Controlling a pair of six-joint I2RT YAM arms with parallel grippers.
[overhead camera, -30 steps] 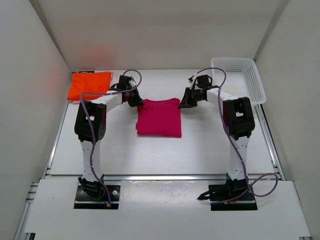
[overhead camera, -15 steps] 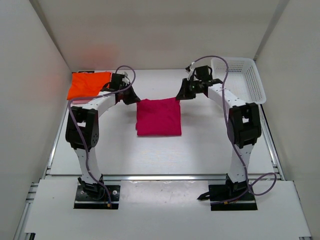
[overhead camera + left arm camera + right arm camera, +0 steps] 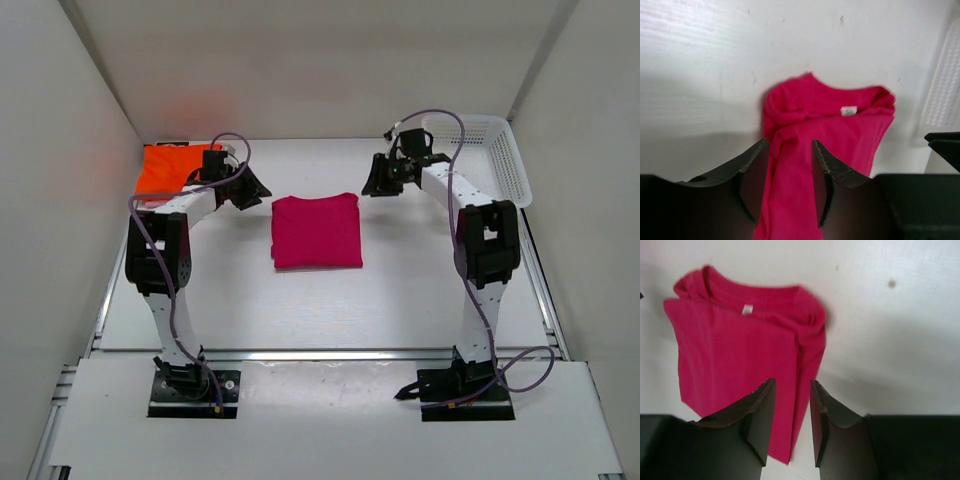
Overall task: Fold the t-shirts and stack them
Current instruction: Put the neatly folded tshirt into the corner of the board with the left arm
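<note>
White table (image 3: pixel 420 290), white walls (image 3: pixel 330 70).
My left gripper (image 3: pixel 250 188) half open and right gripper (image 3: pixel 378 182) a quarter open, both empty; magenta shirt (image 3: pixel 317 231) centre, orange shirt (image 3: pixel 178 167) 10 o'clock, basket (image 3: pixel 490 150) 2 o'clock.

I see the magenta t-shirt (image 3: pixel 317 231) folded into a flat, neat rectangle. It lies between the left gripper (image 3: pixel 256 189) and the right gripper (image 3: pixel 372 187), just nearer me than both and free of both sets of jaws. Its collar, with a small white label (image 3: pixel 848 110), sits beyond the left jaws' tips. One folded edge runs below the gap of the right jaws. The orange t-shirt (image 3: pixel 170 170) lies folded outboard of the left jaws, well apart from the magenta one.
</note>
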